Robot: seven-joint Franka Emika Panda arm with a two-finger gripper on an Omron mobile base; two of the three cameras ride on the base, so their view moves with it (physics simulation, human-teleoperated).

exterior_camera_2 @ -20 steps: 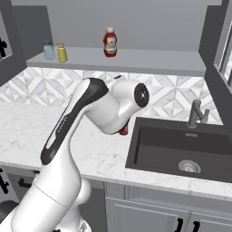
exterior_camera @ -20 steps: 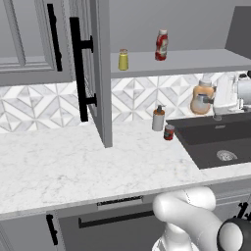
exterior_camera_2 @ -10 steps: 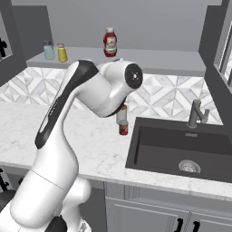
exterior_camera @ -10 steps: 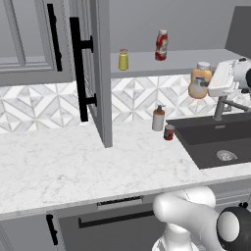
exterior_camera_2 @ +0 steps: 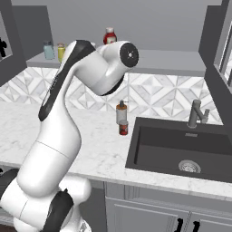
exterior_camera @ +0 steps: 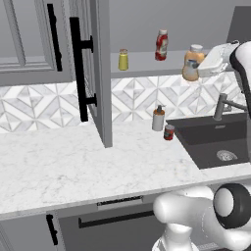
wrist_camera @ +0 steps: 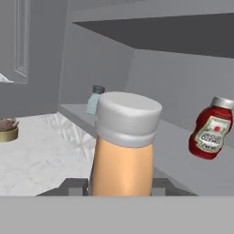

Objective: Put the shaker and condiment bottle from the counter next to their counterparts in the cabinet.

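Change since earlier: the condiment bottle (exterior_camera: 192, 63) has been carried higher and is now held level with the cabinet shelf (exterior_camera: 147, 64); 1 second ago it hung lower, in front of the tiled wall above the sink.
Gripper: the gripper (exterior_camera: 198, 68) is closed on the condiment bottle, gripped at its lower body; in the hand view the fingertips (wrist_camera: 73, 186) are seen flanking the orange bottle (wrist_camera: 122, 151) on both sides.
Condiment bottle: upright in the jaws, pale cap up, in front of the shelf's front edge.
Red bottle: 1 red bottle (exterior_camera: 161, 44) stands on the shelf, to the left of the gripper in the left base view; in the hand view it (wrist_camera: 210, 128) appears to the right of the held bottle and beyond it.
Shaker: 1 yellow-green shaker (exterior_camera: 123, 60) stands on the shelf, further left of the gripper than the red bottle.
Other shelf item: 1 pale blue jar (exterior_camera_2: 48, 50) is seen just beside the shaker in the right base view.
Counter: the white marble-look counter (exterior_camera: 63, 166) lies well below the gripper, with 1 dark sink basin (exterior_camera: 215, 142) and 1 faucet (exterior_camera: 223, 106).
Items on counter: 1 beige pump dispenser (exterior_camera: 158, 118) and 1 small red can (exterior_camera: 168, 132) stand near each other, just beside the sink's left edge.
Cabinet door: 1 door (exterior_camera: 95, 73) stands open, with a long black bar handle (exterior_camera: 78, 71).
Wall: grey-and-white geometric tiling (exterior_camera: 142, 98) runs behind the counter.
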